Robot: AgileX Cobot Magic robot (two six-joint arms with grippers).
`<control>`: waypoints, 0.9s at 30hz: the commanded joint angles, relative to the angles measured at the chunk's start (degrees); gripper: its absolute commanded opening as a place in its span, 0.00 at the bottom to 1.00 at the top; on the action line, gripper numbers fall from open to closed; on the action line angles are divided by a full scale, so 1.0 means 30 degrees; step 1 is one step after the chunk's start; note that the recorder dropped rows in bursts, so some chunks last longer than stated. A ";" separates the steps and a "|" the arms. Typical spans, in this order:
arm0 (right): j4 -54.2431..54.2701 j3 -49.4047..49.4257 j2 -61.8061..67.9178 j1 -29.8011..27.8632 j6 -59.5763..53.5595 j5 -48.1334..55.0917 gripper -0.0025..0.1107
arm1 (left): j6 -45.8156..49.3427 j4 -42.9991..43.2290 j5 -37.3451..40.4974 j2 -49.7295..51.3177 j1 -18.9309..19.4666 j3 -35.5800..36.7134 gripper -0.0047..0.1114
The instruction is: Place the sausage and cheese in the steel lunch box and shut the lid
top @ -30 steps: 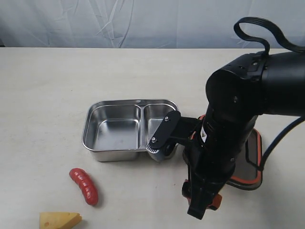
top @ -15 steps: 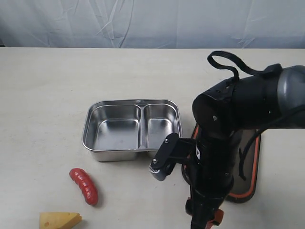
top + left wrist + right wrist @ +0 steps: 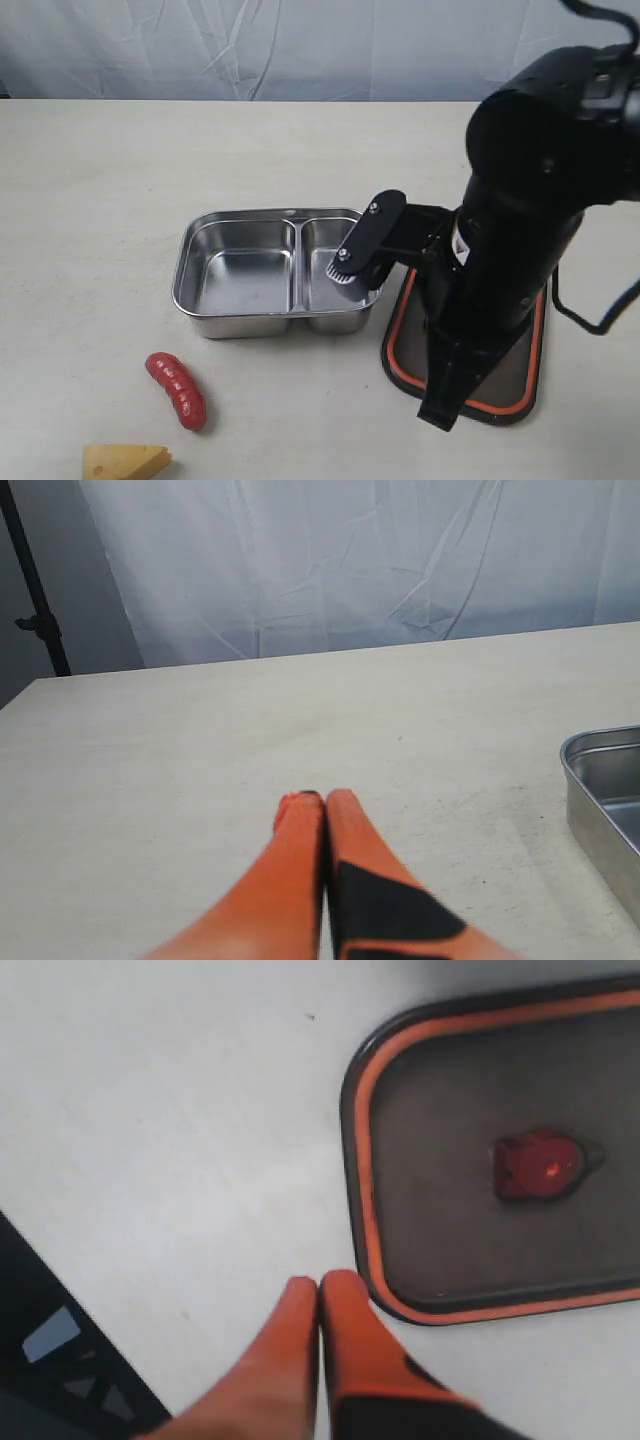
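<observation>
The steel lunch box (image 3: 275, 272) stands open and empty mid-table; one corner of it (image 3: 605, 790) shows in the left wrist view. The red sausage (image 3: 177, 390) and the yellow cheese (image 3: 125, 462) lie on the table in front of the box, to its left. Right of the box the dark lid (image 3: 505, 385) lies flat, orange rim and valve (image 3: 540, 1165) facing up, partly hidden by my right arm (image 3: 520, 220). My right gripper (image 3: 320, 1285) is shut and empty beside the lid's (image 3: 470, 1190) corner. My left gripper (image 3: 322, 800) is shut and empty over bare table.
A white cloth backdrop (image 3: 300, 45) hangs behind the table's far edge. A black part with a ribbed roller (image 3: 362, 245) sticks out from my right arm over the box's small compartment. A dark shape (image 3: 60, 1360) fills a corner of the right wrist view.
My right arm has lifted and swung towards the right and back. The black roller part now hangs over the box's small compartment. More of the lid shows, flat beside the box.
</observation>
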 commanded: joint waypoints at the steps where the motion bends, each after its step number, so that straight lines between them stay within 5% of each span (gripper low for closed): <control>1: 0.1586 -0.0032 -0.1772 0.0056 0.0214 -0.1615 0.03 | -0.0012 0.0083 -0.0122 -0.0104 -0.0112 0.0081 0.04; 14: 0.5392 0.3465 -0.4104 0.0056 0.0293 -0.6680 0.03 | 0.1052 0.8826 -0.0924 -0.0104 -0.0112 0.0081 0.04; 22: 0.6703 0.5991 -0.4104 0.0056 0.0293 -1.0665 0.03 | -0.2755 0.3024 -1.0450 -0.0104 -0.0112 0.0081 0.04; 27: 0.6746 0.6741 -0.4156 0.0056 0.0293 -1.0800 0.03 | -1.0457 0.1259 -1.4275 -0.0104 -0.0112 0.0081 0.04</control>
